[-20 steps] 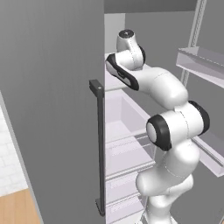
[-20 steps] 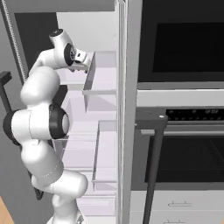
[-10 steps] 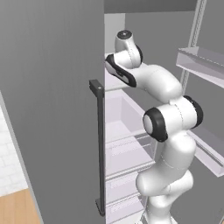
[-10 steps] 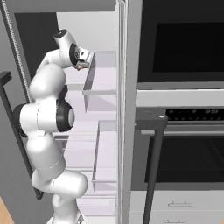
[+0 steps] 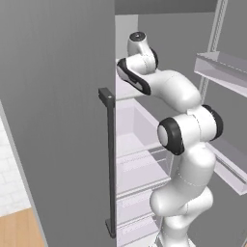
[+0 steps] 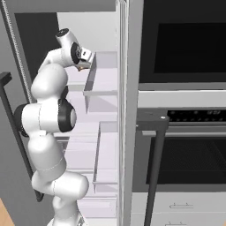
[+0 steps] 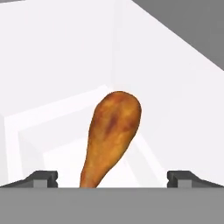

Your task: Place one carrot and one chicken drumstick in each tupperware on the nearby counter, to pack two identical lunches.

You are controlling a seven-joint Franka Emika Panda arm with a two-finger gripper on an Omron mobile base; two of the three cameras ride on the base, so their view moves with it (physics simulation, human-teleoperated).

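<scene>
Between spread pincer [image 7: 112, 178] tips, glossy browned club-shaped drumstick [image 7: 112, 135]

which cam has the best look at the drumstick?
Hand view: the drumstick lies centred on the white fridge shelf between the open gripper fingertips. From both base views I can't make it out; the arm reaches into the fridge.

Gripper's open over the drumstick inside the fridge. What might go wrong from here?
The chicken drumstick tapers to a narrow end between the wide-open gripper; closing there may let it pivot or slip. The hand works deep beside a fridge shelf, so lifting out could clip it.
</scene>
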